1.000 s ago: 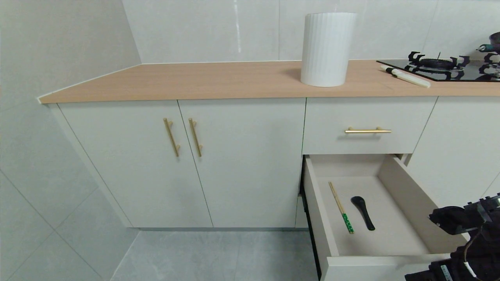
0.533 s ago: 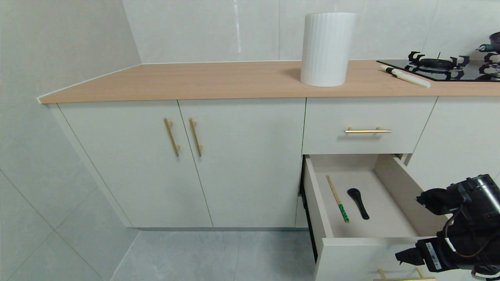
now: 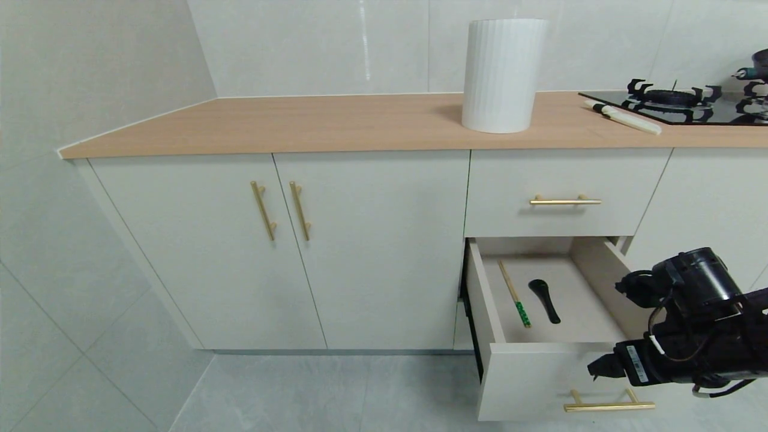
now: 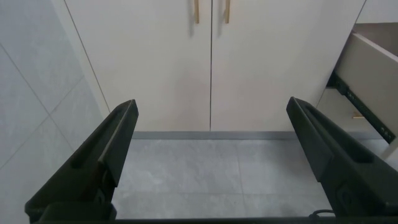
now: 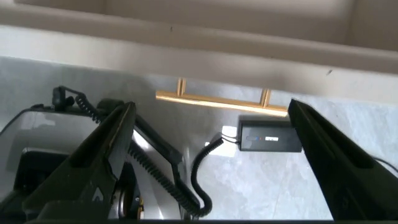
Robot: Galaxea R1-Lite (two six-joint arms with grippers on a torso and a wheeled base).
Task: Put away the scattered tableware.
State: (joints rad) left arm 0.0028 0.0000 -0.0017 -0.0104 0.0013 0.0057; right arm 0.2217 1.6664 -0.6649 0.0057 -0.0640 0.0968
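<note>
The lower drawer stands partly open. On its floor lie a pair of wooden chopsticks with green ends and a black spoon side by side. My right gripper is low at the drawer's front, just above its gold handle. In the right wrist view its fingers are spread wide with nothing between them, and the gold handle lies beyond. My left gripper is open over the floor, facing the cabinet doors.
On the wooden counter stand a tall white ribbed container and a white-handled knife beside the gas stove. A shut upper drawer sits above the open one. The grey floor lies left of the drawer.
The lower drawer has slid inward, so less of its inside shows. My right arm has moved in toward the cabinet with the drawer front.
</note>
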